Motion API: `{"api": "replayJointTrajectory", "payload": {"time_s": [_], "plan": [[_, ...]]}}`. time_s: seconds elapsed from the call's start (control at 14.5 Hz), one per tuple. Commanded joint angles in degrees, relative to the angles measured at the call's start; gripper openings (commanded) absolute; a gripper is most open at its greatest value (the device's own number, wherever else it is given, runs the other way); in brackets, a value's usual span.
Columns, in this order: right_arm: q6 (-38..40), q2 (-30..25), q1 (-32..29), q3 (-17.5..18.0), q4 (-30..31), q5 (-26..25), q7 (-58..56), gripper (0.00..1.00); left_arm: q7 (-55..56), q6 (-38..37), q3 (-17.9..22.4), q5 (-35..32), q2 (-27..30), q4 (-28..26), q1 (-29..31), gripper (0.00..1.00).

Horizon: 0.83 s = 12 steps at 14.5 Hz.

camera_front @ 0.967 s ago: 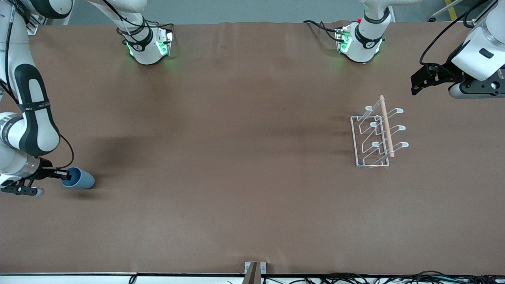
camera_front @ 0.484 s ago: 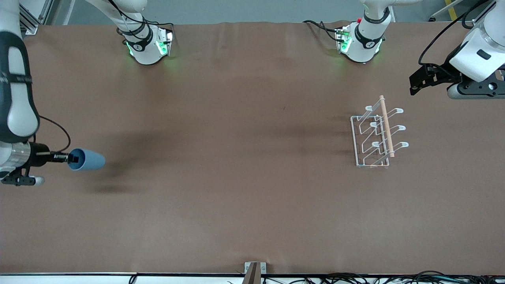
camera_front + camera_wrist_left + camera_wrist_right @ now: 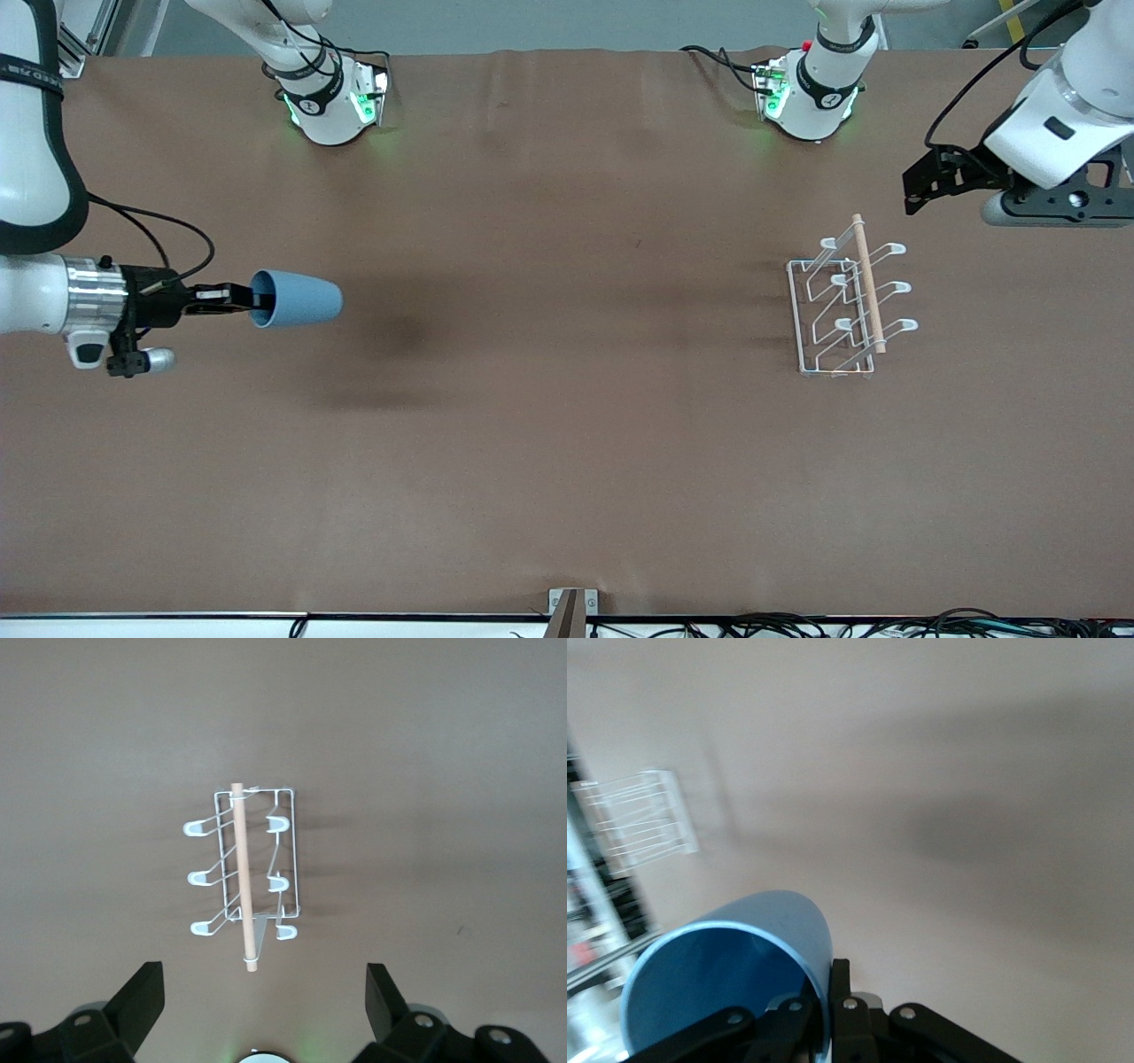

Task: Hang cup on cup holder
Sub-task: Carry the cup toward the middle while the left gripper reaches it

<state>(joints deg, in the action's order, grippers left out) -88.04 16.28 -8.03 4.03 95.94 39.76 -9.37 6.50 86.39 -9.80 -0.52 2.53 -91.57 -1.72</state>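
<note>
right gripper (image 3: pixel 237 299) pinching rim of light-blue tapered plastic cup (image 3: pixel 297 299), sideways in the air | left gripper (image 3: pixel 264 1003) spread wide, seemingly over white wire cup holder (image 3: pixel 843 303)

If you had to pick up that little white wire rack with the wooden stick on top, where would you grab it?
Probably by the wooden rod that runs along the top of the cup holder, coming straight down from above. It is the highest part, straight and bare between the looped prongs, which angle out to both sides and would get in the way of a sideways approach. The left gripper already hangs open over it.
</note>
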Motion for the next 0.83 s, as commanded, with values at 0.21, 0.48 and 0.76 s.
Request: {"api": "replayJointTrajectory", "payload": {"time_s": [0.21, 0.48, 0.76], "plan": [[1.56, -1.25, 4.51, -0.25, 5.65, 18.73, -0.13, 0.01, 0.09, -0.96, -0.22, 0.25, -2.18, 2.01, -10.39, 1.00], [-2.55, -1.34, 8.46, -0.25, 10.75, 32.90, -0.30, 0.01, 0.27, -0.26, -0.31, 0.25, -7.70, 9.45, -19.18, 1.00], [-10.20, -1.25, 15.83, -0.25, 12.16, 40.64, -0.21, 0.01, -0.26, 7.09, -0.22, 0.25, -11.58, 15.02, -25.69, 1.00]]}}
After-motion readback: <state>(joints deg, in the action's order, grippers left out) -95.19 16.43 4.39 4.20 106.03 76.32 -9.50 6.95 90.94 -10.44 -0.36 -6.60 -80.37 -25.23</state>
